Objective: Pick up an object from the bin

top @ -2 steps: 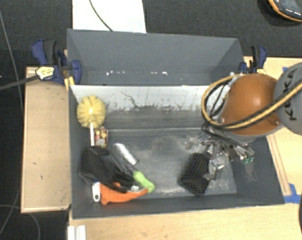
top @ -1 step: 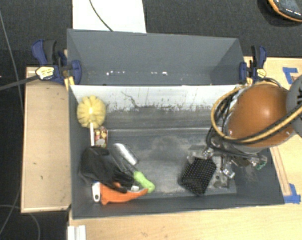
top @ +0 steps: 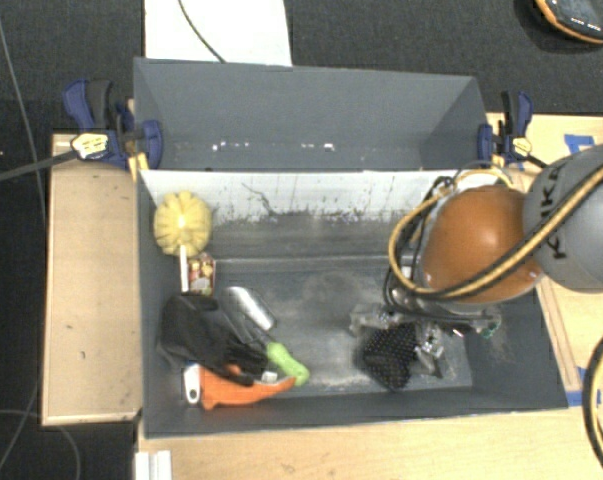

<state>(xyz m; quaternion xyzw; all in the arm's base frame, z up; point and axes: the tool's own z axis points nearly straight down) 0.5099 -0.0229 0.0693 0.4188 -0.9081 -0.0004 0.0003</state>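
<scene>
I saw the gripper [top: 409,336] low over a black mesh lump [top: 386,360], well to the right of the yellow brush head [top: 183,223] and lower in the view. Whether it was clenched or released I could not tell; it seemed to touch the mesh.

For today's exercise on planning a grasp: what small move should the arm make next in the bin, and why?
Probably ease the gripper straight down: it sits right over the black mesh lump in the lower right of the bin, apart from the heap at the left.
</scene>
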